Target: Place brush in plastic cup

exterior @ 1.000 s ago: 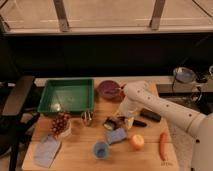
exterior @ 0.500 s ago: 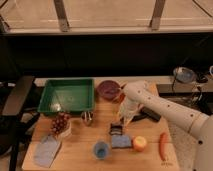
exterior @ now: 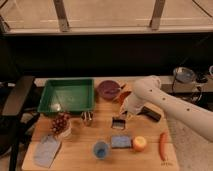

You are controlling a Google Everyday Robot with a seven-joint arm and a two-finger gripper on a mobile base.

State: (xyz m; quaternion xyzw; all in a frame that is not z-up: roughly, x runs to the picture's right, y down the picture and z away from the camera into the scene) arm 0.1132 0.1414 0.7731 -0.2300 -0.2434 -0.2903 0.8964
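Since the brush (exterior: 118, 124) is outside the cup (exterior: 101, 149), we log:
Gripper (exterior: 120, 117): shut, above brush.
Left: grip brush, carry over, release.

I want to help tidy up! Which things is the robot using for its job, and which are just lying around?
For the job: brush, plastic cup, pincer right over the brush.
Just lying about: green tray, purple bowl, grapes, metal cup, blue sponge, carrot, cloth.

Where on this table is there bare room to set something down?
Bare wood lies between the grey cloth and the plastic cup, and between the metal cup and the brush under the claw. The front right is crowded: sponge, round fruit, carrot.
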